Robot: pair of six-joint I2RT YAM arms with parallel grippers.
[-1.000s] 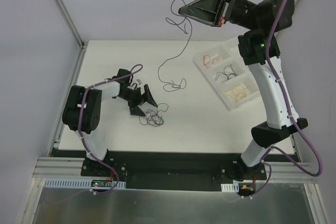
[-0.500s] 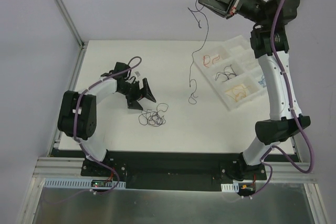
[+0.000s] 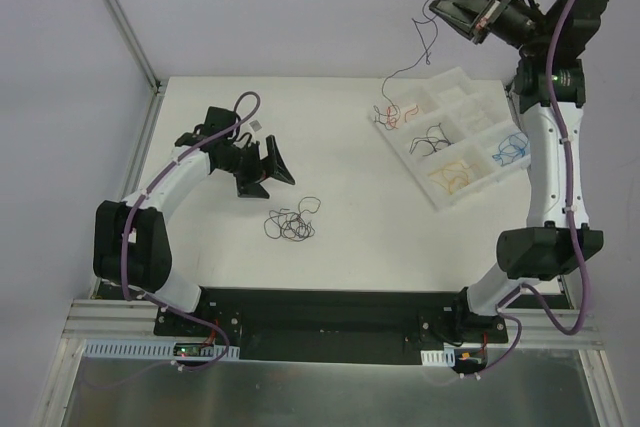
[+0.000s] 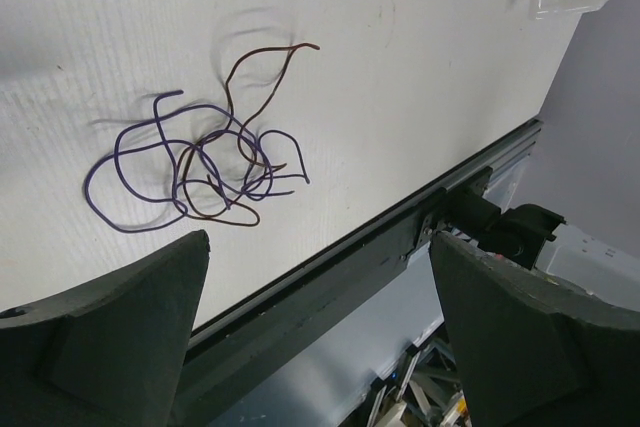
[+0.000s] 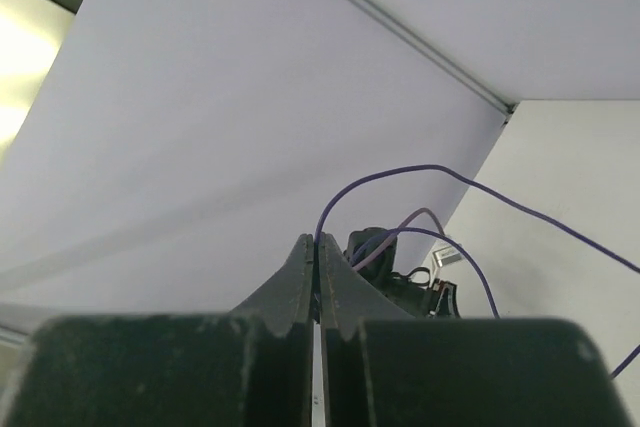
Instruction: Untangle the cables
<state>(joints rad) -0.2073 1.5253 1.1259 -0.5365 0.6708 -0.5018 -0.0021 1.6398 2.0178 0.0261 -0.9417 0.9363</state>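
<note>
A loose tangle of purple and brown cables [image 3: 288, 223] lies on the white table, and the left wrist view shows the same tangle [image 4: 200, 162] ahead of the fingers. My left gripper [image 3: 272, 182] hovers just up-left of it, open [image 4: 318, 242], with nothing between its fingers. My right gripper [image 3: 432, 5] is raised high at the back right. It is shut [image 5: 317, 242] on one thin purple cable [image 5: 430, 169]. That cable [image 3: 421, 47] hangs down, and its lower end reaches the left end of the tray.
A white compartment tray [image 3: 480, 107] sits at the right of the table, holding a red cable [image 3: 403, 112], a black one [image 3: 432, 139], a yellow one [image 3: 452, 175] and a blue one [image 3: 510, 150], each in its own compartment. The table's near edge rail [image 4: 400, 237] runs below the tangle.
My right arm has swung right with the purple cable, lifting its lower end off the table middle to the tray. My left arm has drawn back from the tangle, still open.
</note>
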